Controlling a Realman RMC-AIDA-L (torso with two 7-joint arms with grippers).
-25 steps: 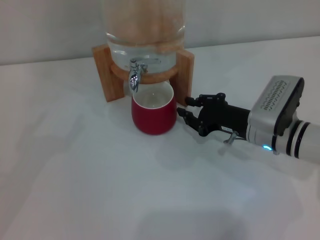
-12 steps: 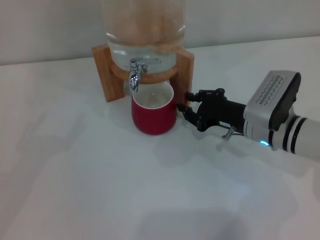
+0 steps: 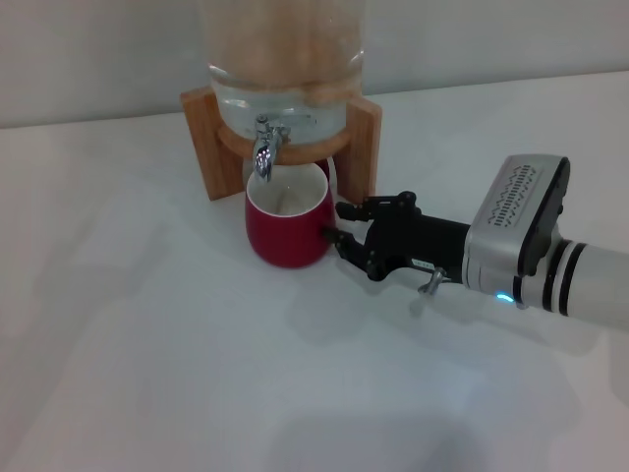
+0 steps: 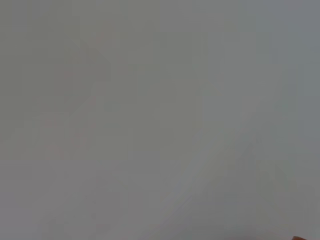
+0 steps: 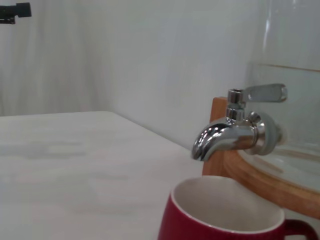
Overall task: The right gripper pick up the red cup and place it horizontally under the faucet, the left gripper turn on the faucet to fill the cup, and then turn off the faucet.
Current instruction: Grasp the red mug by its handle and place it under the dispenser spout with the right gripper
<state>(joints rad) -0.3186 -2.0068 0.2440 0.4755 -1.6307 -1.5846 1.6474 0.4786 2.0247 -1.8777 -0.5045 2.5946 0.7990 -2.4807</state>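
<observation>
The red cup (image 3: pixel 288 228) stands upright on the white table, its cream inside showing, right below the chrome faucet (image 3: pixel 263 155). My right gripper (image 3: pixel 339 226) reaches in from the right, its black fingers partly open at the cup's right side. In the right wrist view the faucet (image 5: pixel 227 136) with its flat lever hangs just above the cup's rim (image 5: pixel 222 217), and a bit of the red handle shows. The left gripper is out of view; the left wrist view shows only a blank grey surface.
The clear glass dispenser (image 3: pixel 280 69) sits in a wooden stand (image 3: pixel 208 147) at the back of the table (image 3: pixel 147 344). The stand's right post (image 3: pixel 364 147) is just behind my right gripper. A small dark object (image 5: pixel 14 11) shows far off in the right wrist view.
My right gripper has moved left and slightly toward me, and the red cup has shifted left with it, now more squarely under the spout.
</observation>
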